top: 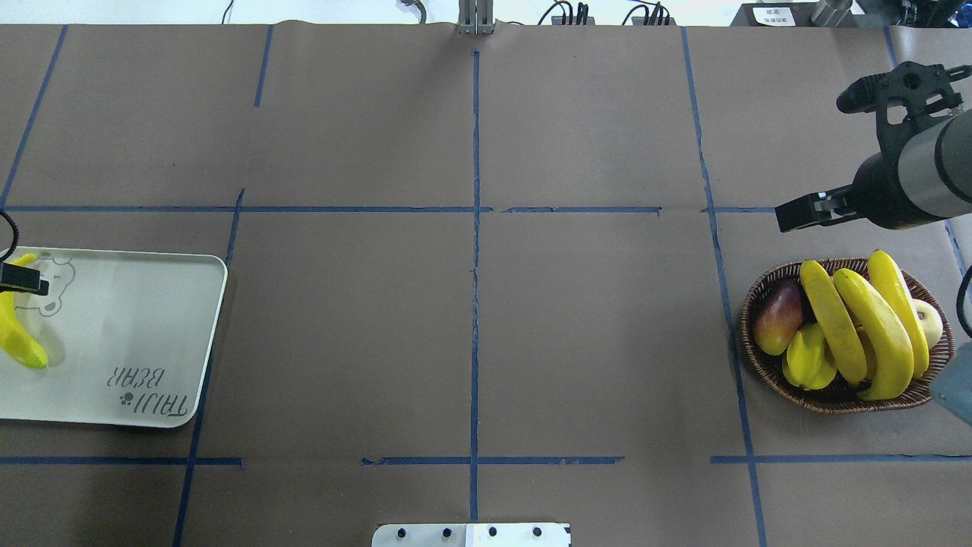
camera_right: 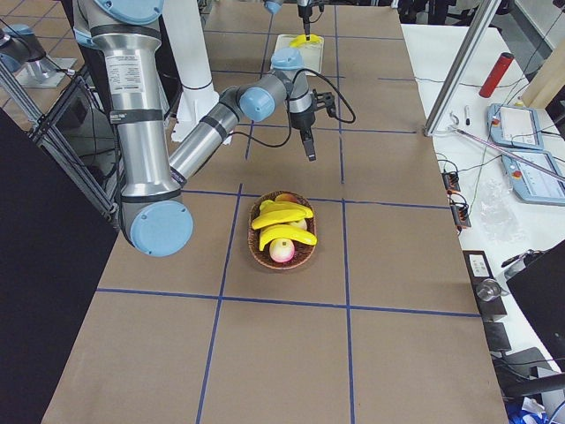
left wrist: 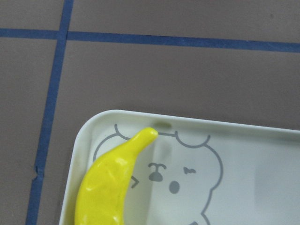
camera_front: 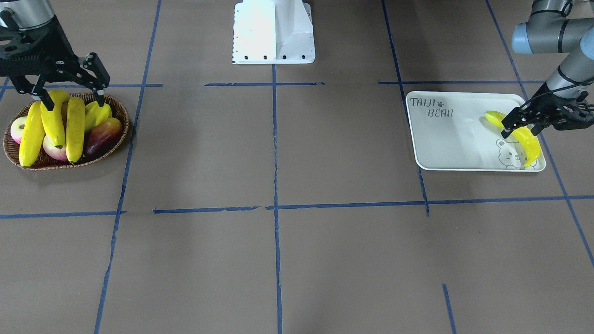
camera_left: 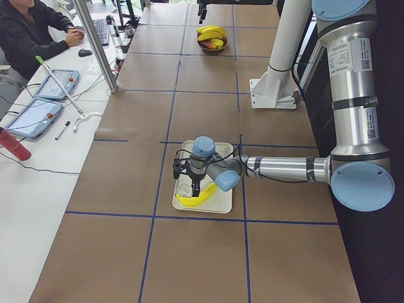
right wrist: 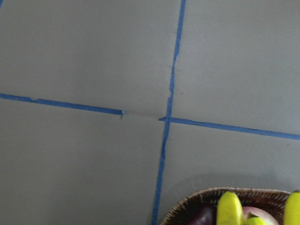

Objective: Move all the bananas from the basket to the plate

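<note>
Three bananas [camera_front: 53,121] [top: 873,334] lie side by side in the wicker basket [camera_front: 123,111] [top: 748,304]. My right gripper [camera_front: 73,96] [top: 809,161] is open and empty. It hangs above the basket's far edge and touches nothing. A fourth banana [camera_front: 529,144] [top: 19,338] [left wrist: 110,183] lies on the plate [camera_front: 445,139] [top: 137,304], over the bear drawing. My left gripper [camera_front: 510,124] reaches in low, with its jaws open above that banana. They do not press on it.
The basket also holds a starfruit [camera_front: 100,113], a dark red mango [camera_front: 104,134] and two apples [camera_front: 17,127]. The white robot base [camera_front: 274,32] stands mid-table on the robot's side. Blue tape lines cross the brown table. An operator sits beyond the table's far side.
</note>
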Available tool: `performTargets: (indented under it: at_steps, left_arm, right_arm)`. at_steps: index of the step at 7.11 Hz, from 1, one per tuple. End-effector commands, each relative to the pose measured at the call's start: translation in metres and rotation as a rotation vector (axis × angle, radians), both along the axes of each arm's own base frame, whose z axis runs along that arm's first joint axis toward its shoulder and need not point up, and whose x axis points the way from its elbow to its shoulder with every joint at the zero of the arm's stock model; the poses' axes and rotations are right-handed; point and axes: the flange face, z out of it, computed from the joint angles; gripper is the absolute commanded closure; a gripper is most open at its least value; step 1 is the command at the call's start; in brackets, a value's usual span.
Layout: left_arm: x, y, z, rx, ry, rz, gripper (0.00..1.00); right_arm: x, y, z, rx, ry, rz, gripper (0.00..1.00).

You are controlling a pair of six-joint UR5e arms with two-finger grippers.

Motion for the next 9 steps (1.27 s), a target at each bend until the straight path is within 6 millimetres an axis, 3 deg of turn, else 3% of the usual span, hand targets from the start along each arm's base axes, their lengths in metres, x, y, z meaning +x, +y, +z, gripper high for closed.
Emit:
performTargets:
  at_steps: [1, 2, 3, 5, 6, 7, 9]
  left_arm:
    - [0.006, -0.017, -0.069, -0.028, 0.005, 0.001, 0.00]
    - [0.009, -0.022, -0.088, -0.029, 0.005, 0.000, 0.00]
    - [0.009, -0.022, -0.094, -0.020, 0.011, 0.000, 0.00]
    - [0.008, -0.021, -0.099, -0.013, 0.016, -0.001, 0.00]
    - [0.008, -0.021, -0.102, -0.011, 0.019, -0.004, 0.00]
    - [0.008, -0.020, -0.103, -0.011, 0.020, -0.005, 0.00]
    - [0.007, -0.021, -0.105, -0.008, 0.022, -0.006, 0.00]
  right_arm:
    - [0.011, -0.012, 0.062, -0.101, 0.037, -0.078, 0.00]
    - [0.003, -0.018, 0.087, -0.159, 0.046, -0.103, 0.00]
    - [0.000, -0.019, 0.104, -0.180, 0.044, -0.155, 0.01]
    - [-0.001, -0.015, 0.130, -0.195, 0.050, -0.241, 0.18]
    - [0.004, -0.021, 0.150, -0.177, 0.055, -0.312, 0.20]
    - [0.005, -0.023, 0.159, -0.191, 0.045, -0.334, 0.26]
    - [0.004, -0.022, 0.164, -0.199, 0.046, -0.339, 0.28]
